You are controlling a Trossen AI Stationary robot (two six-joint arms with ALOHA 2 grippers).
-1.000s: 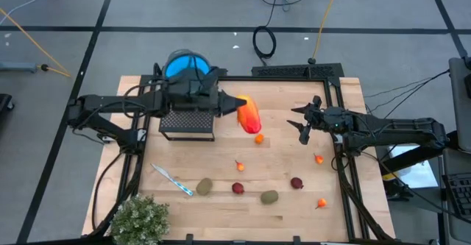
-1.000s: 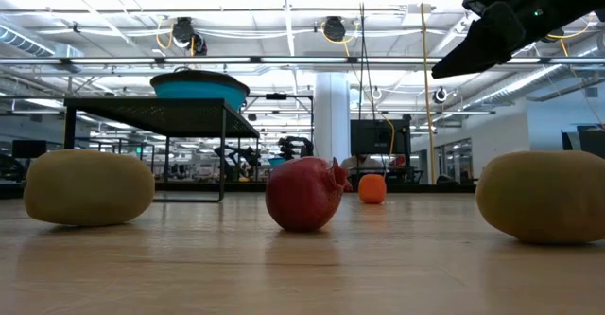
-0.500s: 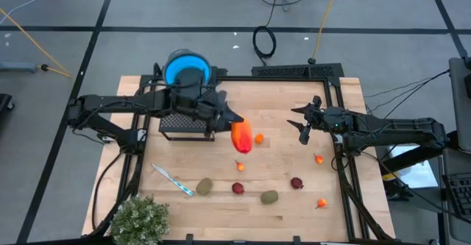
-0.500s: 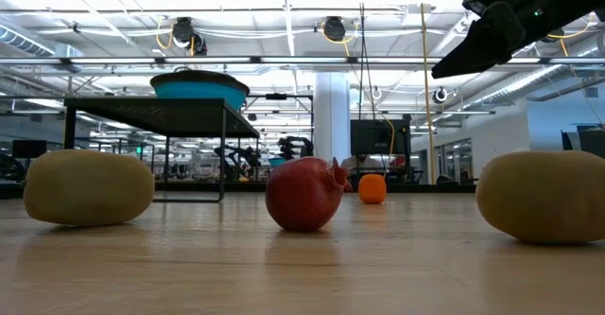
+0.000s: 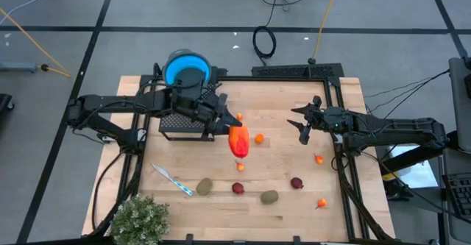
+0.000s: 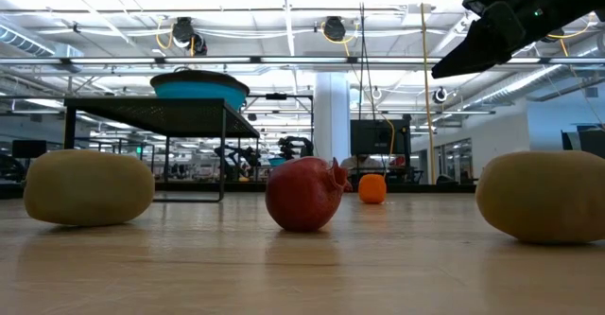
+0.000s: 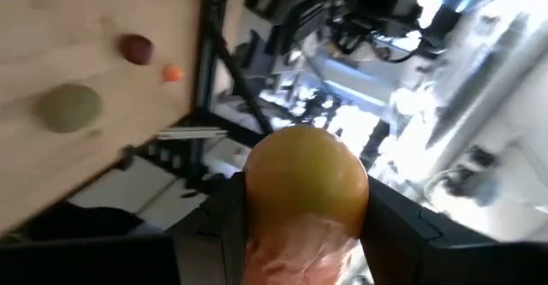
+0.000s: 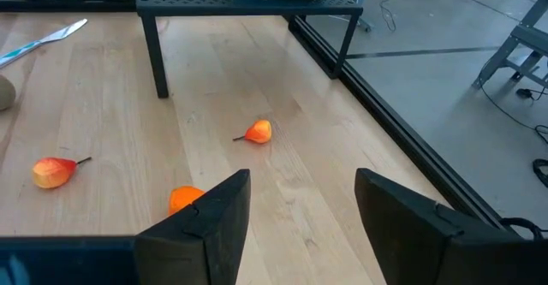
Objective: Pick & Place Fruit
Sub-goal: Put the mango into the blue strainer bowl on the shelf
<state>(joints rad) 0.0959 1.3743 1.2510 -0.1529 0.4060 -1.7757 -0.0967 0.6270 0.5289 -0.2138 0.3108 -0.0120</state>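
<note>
Left pincer [image 5: 224,126] is clamped on the long red-orange fruit [image 5: 238,140], held beside the black mesh stand [image 5: 182,123]; swing it gently toward what's probably the blue bowl [image 5: 188,68], while the right pincer [image 5: 302,124] waits, fingers apart.

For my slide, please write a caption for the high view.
Left gripper holds the long red-orange fruit above the wooden table; right gripper waits open.

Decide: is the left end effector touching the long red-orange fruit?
Touching. In the left wrist view the fruit sits clamped between the left end effector's two dark fingers, pressed against both.
</note>
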